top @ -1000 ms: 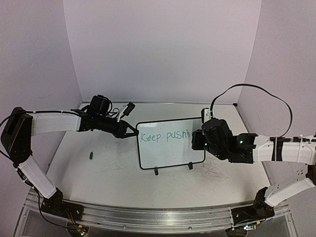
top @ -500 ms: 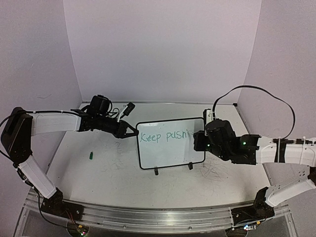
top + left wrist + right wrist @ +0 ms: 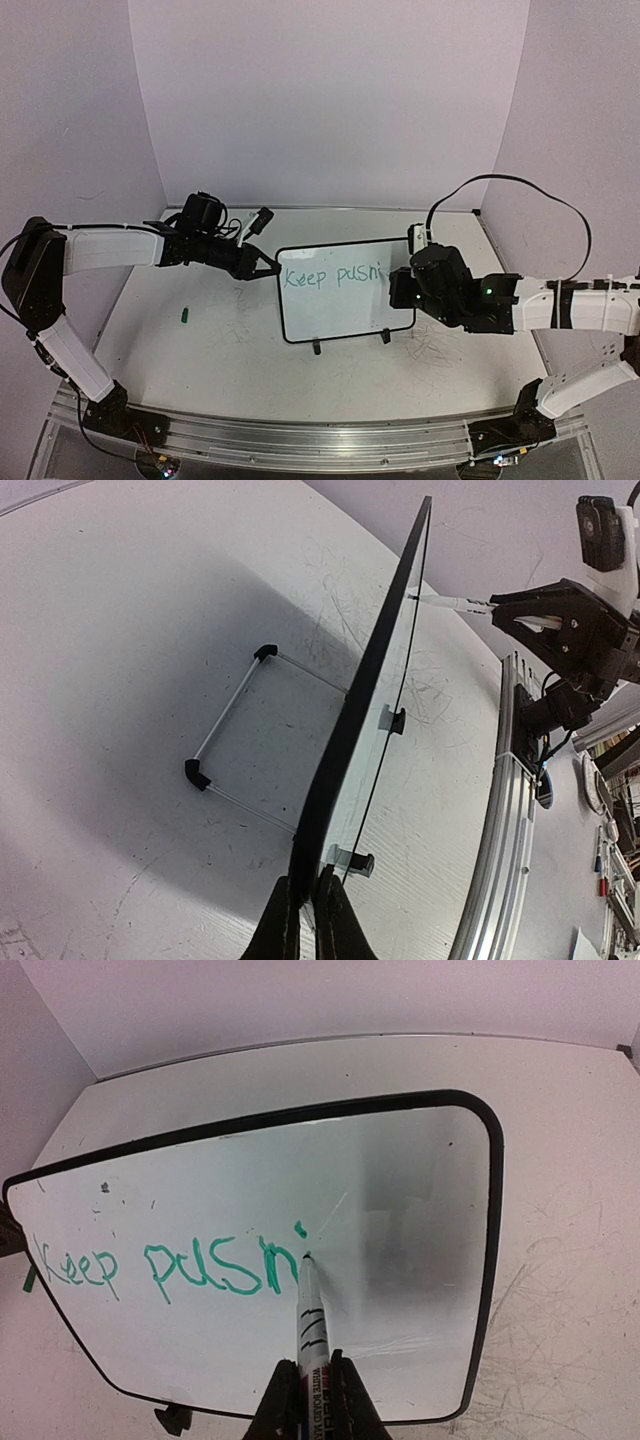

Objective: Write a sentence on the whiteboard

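At left, clamped shut with the left gripper (image 3: 273, 268) on the left rim of the whiteboard (image 3: 340, 312), upright on its feet mid-table. Across its top in green, the sentence (image 3: 170, 1268) (only "Keep pushi" written). At right, squeezed in the right gripper (image 3: 312, 1400), a whiteboard marker (image 3: 312, 1335), tip touching the board.

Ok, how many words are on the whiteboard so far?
2. "Keep" sits at the left of the whiteboard; an unfinished "pushi" is right of it, with the marker tip at its last letter. The right wrist view shows no others hidden.
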You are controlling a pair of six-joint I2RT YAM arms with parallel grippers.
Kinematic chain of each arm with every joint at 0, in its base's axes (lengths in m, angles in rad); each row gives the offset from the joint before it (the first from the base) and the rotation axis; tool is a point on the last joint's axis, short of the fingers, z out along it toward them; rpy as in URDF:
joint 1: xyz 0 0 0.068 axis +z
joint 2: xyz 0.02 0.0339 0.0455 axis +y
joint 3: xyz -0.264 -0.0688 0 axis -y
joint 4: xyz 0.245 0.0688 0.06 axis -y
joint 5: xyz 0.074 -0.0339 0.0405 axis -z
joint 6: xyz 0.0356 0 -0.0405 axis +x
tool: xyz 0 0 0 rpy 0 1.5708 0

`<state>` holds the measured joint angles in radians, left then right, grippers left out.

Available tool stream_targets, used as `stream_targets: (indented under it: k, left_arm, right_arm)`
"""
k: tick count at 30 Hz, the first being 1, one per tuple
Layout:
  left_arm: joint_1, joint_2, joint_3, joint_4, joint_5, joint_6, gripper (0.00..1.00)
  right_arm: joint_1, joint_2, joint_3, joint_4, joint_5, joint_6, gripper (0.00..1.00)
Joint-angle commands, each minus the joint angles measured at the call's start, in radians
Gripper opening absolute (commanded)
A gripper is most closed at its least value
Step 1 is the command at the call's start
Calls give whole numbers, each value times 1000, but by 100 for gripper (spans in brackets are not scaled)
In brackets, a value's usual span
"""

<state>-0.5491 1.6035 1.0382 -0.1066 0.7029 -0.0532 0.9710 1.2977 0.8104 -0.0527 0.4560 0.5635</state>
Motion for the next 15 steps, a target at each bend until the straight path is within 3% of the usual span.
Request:
stream_targets:
  k: [1, 15]
  left_arm:
    - [7, -35, 12, 1, -52, 23, 0]
    - [8, -33, 11, 1, -51, 22, 0]
  right_arm:
    - [-4, 8, 17, -21, 48, 24, 0]
    - [-2, -2, -8, -33, 19, 48, 0]
